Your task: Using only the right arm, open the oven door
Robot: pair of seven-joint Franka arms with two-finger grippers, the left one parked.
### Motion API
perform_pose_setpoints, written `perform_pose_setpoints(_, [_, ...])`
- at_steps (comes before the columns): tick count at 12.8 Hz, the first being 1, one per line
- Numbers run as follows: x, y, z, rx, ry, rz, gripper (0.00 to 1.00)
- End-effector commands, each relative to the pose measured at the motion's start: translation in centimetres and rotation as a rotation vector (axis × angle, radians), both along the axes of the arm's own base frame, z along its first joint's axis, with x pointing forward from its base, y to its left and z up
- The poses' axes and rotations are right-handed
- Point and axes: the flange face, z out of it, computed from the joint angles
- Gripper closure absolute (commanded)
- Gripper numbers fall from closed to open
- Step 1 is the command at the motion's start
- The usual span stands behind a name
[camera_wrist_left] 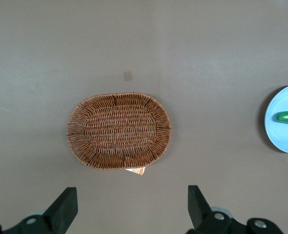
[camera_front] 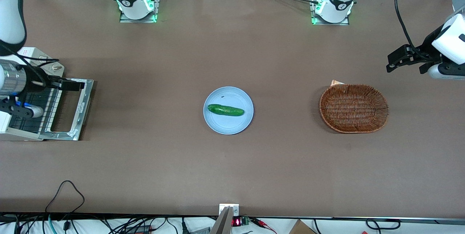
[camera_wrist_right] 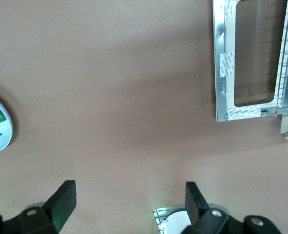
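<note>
- The gripper [camera_wrist_right: 125, 202] hangs over bare brown table [camera_front: 152, 161], its two black fingers [camera_wrist_right: 62, 201] spread wide apart and nothing between them.
- In the front view the gripper [camera_front: 72, 85] sits just above the edge of the oven door, at the working arm's end of the table.
- The right arm [camera_front: 11, 12] comes down over the oven, its silver wrist cylinder covering part of it.
- The oven door [camera_front: 74, 112] is down and lies flat on the table, shiny metal inner side up, the brown table showing through its window.
- The oven [camera_front: 27, 99] stands open; its wire rack [camera_front: 34, 112] shows in the mouth, with one round knob [camera_front: 56, 67] visible on its off-white body.
- Much of the oven is cut off at the picture edge or covered by the arm.
- Out to the middle of the table: a light blue plate [camera_front: 228, 125] holding one green cucumber [camera_front: 225, 110], lying lengthwise.
- Toward the parked arm's end: an oval wicker basket [camera_front: 354, 108], nothing in it.
- A small orange-and-white scrap [camera_wrist_left: 135, 171] pokes out from under the basket's rim; I cannot tell what it is.
</note>
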Motion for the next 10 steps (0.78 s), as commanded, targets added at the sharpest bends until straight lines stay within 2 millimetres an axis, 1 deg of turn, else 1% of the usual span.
perform_pose_setpoints(1, [-2.3,0.8,2.6,0.017,-0.074,0.141,0.01])
perform_pose_setpoints(2, [-3.1,1.3,3.2,-0.003,-0.131,0.141,0.01])
perform_pose_setpoints(3, [-4.0,1.5,3.1,-0.009,-0.201,0.142,0.01])
perform_pose_setpoints(4, [-5.3,1.3,3.3,-0.016,-0.273,0.147,0.01])
perform_pose_setpoints(5, [-6.1,1.7,3.4,-0.016,-0.324,0.16,0.01])
perform_pose_setpoints(10, [-7.2,1.9,3.5,-0.01,-0.286,0.174,0.01])
